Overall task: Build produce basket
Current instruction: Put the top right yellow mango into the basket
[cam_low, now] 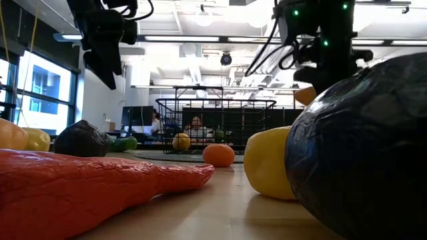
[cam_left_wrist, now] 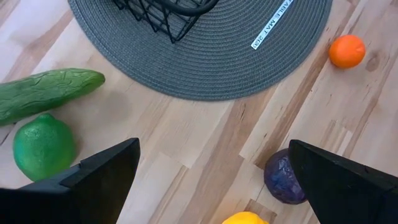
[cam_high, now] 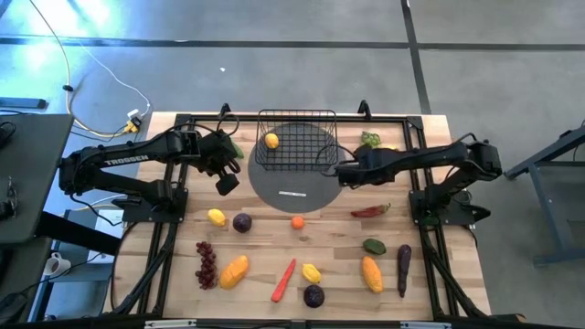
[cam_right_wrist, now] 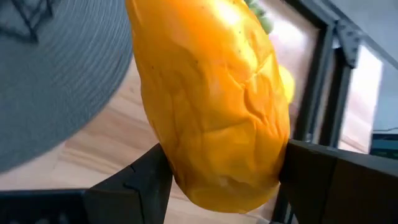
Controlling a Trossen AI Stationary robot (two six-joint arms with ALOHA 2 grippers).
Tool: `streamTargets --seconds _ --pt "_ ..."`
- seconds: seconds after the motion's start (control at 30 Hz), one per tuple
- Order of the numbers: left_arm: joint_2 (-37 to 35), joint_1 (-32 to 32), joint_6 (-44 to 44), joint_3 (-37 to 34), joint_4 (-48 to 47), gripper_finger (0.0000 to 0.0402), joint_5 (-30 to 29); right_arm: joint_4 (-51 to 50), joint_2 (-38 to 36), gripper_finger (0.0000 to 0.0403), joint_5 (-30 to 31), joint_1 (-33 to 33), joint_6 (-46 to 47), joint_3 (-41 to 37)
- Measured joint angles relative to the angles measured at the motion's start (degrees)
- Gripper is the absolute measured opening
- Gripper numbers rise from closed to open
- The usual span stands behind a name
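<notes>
Surface: wooden table (cam_high: 338,247) with a grey round mat (cam_high: 292,183).
Left gripper (cam_high: 225,181): jaws spread wide and empty, hovering beside the mat.
Basket (cam_high: 295,137): on the mat; you have one lemon (cam_high: 271,141) inside.
Right gripper (cam_right_wrist: 221,171): clamped on an orange mango (cam_right_wrist: 211,93), at the basket's right edge.
Remaining: most produce lies loose, so you are early.
Hidden: the basket floor is partly masked by mesh.

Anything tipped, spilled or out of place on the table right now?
Nothing stands out. The basket sits upright on the grey mat with one lemon inside; the right gripper holds a mango.
</notes>
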Motion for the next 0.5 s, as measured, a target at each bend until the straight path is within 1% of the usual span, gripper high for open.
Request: streamTargets --seconds 0.1,0.3,0.5 --pt "0.0 -0.02 0.0 0.0 0.0 0.0397 0.0 -1.66 0.0 0.0221 0.95 0.0 1.21 2.49" --pt "0.0 0.0 0.0 0.0 -0.02 0.0397 0.0 -1.75 0.0 0.0221 3.55 -0.17 1.18 8.11" --pt "0.0 0.0 0.0 0.0 -0.02 0.0397 0.0 -1.71 -0.02 0.0221 8.93 -0.94 0.44 14.8"
